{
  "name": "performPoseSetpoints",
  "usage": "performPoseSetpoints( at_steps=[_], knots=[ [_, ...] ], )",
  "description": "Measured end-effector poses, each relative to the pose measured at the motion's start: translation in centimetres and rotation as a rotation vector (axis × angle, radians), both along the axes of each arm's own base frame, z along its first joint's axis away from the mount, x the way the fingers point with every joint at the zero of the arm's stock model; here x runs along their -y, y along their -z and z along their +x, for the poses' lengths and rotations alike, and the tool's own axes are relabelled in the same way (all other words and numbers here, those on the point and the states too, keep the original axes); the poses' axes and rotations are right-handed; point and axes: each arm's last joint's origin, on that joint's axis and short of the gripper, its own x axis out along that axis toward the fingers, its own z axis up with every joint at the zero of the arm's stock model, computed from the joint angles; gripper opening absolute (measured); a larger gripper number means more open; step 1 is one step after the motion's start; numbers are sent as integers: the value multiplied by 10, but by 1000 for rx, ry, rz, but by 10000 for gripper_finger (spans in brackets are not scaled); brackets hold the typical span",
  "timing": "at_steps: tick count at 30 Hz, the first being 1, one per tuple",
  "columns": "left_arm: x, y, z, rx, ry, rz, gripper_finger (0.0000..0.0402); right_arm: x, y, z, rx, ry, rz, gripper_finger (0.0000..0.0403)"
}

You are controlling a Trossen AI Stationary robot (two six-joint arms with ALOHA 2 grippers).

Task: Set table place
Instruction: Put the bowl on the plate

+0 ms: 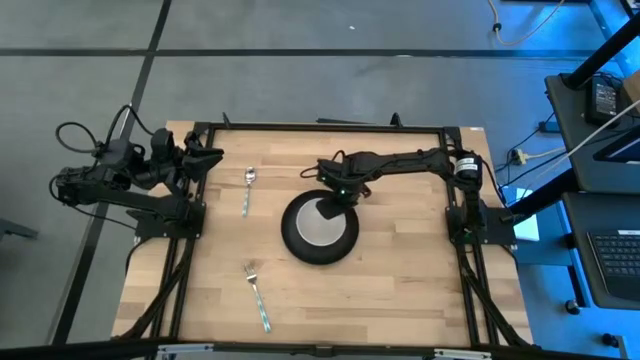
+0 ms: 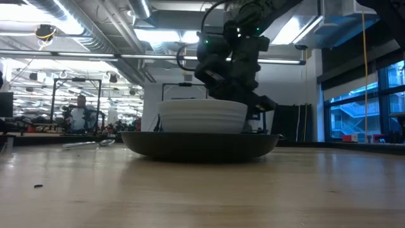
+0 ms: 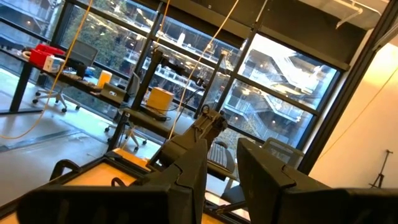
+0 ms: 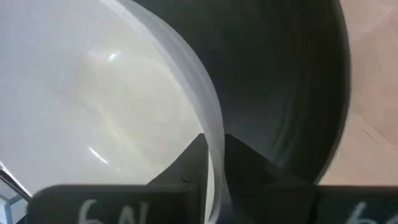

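On the wooden table [image 1: 400,290], the right gripper [image 1: 333,196] pinches the white bowl [image 1: 322,226] by its rim, one finger inside and one outside, apparently to seat it centred on the black plate [image 1: 296,250]. The spoon [image 1: 248,189] and fork [image 1: 257,296] lie apart, unplaced. The left gripper [image 1: 208,157] waits at the table's edge, jaws narrowly parted. Partial white marks resembling "6N" show on the right gripper.

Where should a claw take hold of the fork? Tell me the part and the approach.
Grip the fork at its pale blue handle, coming straight down from above with the fingers across its width. It lies flat on the table, clear of the plate, so only its narrow sides can be pinched.
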Motion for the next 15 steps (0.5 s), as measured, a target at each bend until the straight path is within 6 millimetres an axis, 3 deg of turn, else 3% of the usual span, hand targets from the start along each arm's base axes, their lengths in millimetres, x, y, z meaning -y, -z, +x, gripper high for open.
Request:
performPoseSetpoints(
  at_steps=[10, 15],
  knots=[
    [0, 0, 0, 0, 0, 0, 82, 0, 0, 1, 12, -1, 4, 59],
    [0, 0, 0, 0, 0, 0, 82, -1, -2, 1, 48, -64, 102, 59]
  ],
)
